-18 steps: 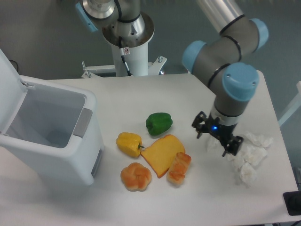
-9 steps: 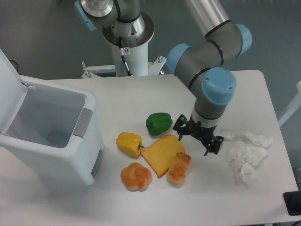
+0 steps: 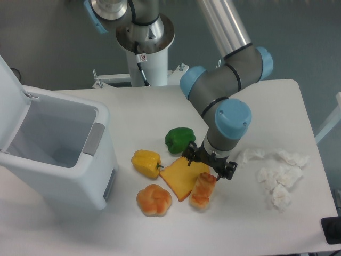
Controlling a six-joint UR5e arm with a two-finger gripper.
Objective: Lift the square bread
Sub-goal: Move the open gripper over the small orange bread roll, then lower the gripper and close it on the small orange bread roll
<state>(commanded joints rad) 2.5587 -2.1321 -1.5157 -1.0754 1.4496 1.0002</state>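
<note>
The square bread (image 3: 202,191) is a small lumpy orange-brown loaf lying on the white table, right of the flat toast slice (image 3: 181,176). My gripper (image 3: 209,166) hangs just above the loaf's far end, partly over the toast slice's right corner. Its dark fingers stand apart, open, with nothing between them. The loaf's upper end is partly covered by the gripper.
A round knotted bun (image 3: 154,200) lies left of the loaf. A yellow pepper (image 3: 146,161) and a green pepper (image 3: 179,139) sit behind the toast. An open white bin (image 3: 58,154) fills the left side. Crumpled white paper (image 3: 277,176) lies to the right.
The arm has swung left from beside the crumpled paper and now hangs over the far end of the loaf. The objects on the table have not moved.
</note>
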